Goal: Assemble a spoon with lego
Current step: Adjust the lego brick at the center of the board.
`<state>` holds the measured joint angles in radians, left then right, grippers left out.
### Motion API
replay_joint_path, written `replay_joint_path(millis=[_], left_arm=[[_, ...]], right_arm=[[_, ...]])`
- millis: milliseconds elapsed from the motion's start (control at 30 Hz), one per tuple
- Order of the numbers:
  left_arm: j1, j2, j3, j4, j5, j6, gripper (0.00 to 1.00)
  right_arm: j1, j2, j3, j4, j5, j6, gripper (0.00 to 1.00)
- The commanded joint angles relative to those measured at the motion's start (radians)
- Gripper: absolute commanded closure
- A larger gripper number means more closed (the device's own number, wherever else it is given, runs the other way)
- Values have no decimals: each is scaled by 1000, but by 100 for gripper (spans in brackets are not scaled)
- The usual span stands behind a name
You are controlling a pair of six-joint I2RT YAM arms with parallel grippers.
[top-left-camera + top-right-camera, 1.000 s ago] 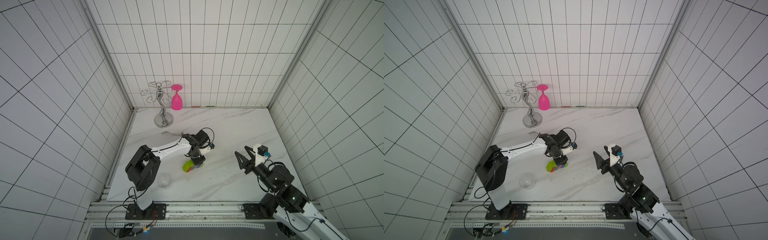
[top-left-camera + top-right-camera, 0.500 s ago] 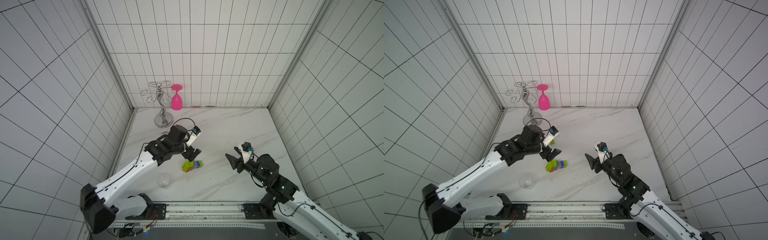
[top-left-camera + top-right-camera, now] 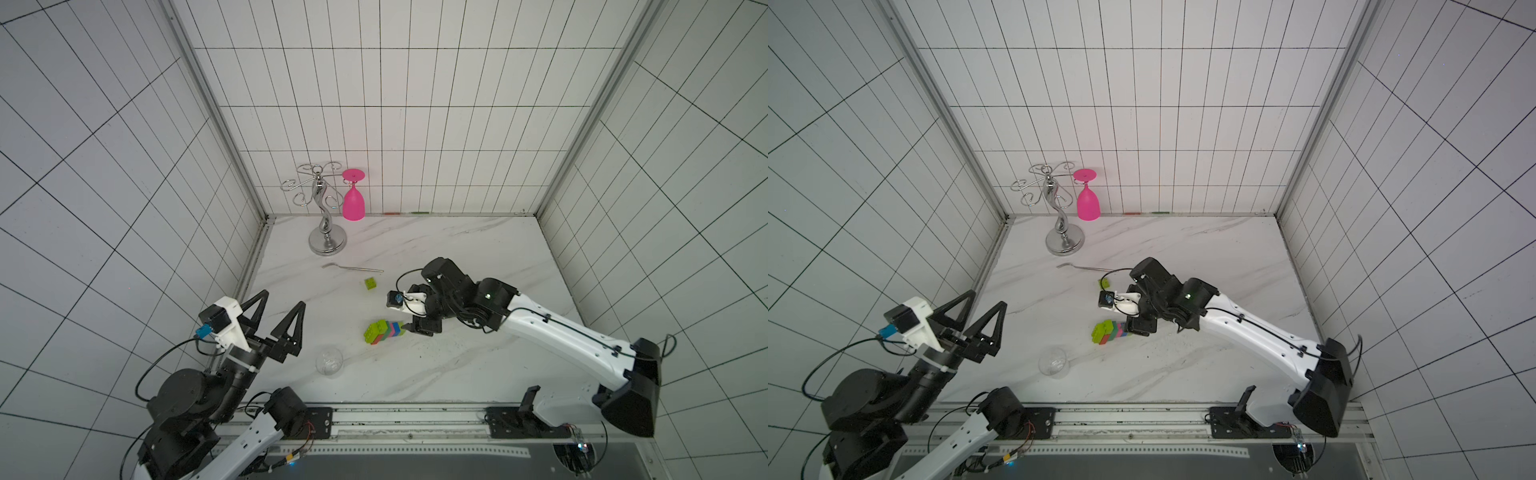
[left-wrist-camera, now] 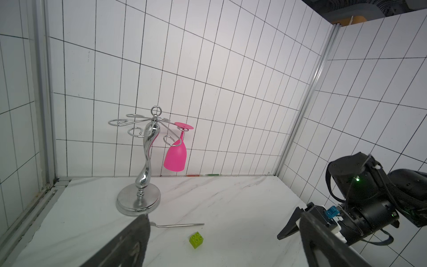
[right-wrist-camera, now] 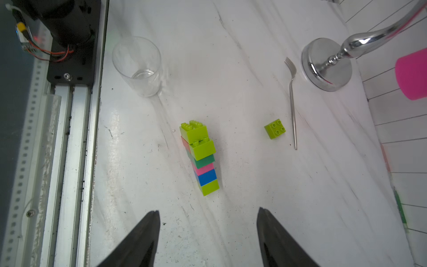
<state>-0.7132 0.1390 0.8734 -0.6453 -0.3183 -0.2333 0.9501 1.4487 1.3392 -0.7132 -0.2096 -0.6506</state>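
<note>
Our right gripper [image 5: 208, 210] has its jaws parted to a middling width with nothing between them, and the tips are high above the table, well clear of the spoon. Our left gripper [image 3: 283, 298] stands spread wide and empty, raised above the table's [image 3: 457, 257] near left corner.

In both top views the spoon [image 3: 384, 331] lies flat on the marble. Its head of two lime bricks, with red beneath, is followed by dark green, pink, blue and a lime end brick. Taking the spoon as the dial's centre, the right gripper is at 3 o'clock and the left gripper at 9 o'clock, well apart.

A loose lime brick [image 3: 370, 283] rests studs up at 12 o'clock, apart from the build. Just beyond it lies a fork [image 3: 353, 268]. A clear glass [image 3: 329, 361] stands at 8 o'clock. A chrome rack [image 3: 327, 245] stands at 11 o'clock by the back wall, with a pink glass [image 3: 353, 201] hanging upside down from it.
</note>
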Motion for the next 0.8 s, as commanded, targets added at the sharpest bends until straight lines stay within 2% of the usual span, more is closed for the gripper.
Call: replay_joint_path(millis=[0,133,233,433,567,767], left_arm=[[0,-58,-49,-71,-30,-29,1],[0,-122,-73,-104,-19,-15,1],[0,-113,-56,-165,-15,3,1],[1,-123,-33,-209,-13,-18,1],[1,-121,-34,-210,5,-11,1],[1,-121,-32,-214,14,-10,1]], right_arm=[[56,149,190,-307,96,-155,30],[130,360,419,-429,177,-175,30],[178,511,591,-495,247,-169,30],[217,749,874,-608,341,-171,29],[225,853,994,-696,375,-168,30],[231,937,1051,-728,432,-169,31]])
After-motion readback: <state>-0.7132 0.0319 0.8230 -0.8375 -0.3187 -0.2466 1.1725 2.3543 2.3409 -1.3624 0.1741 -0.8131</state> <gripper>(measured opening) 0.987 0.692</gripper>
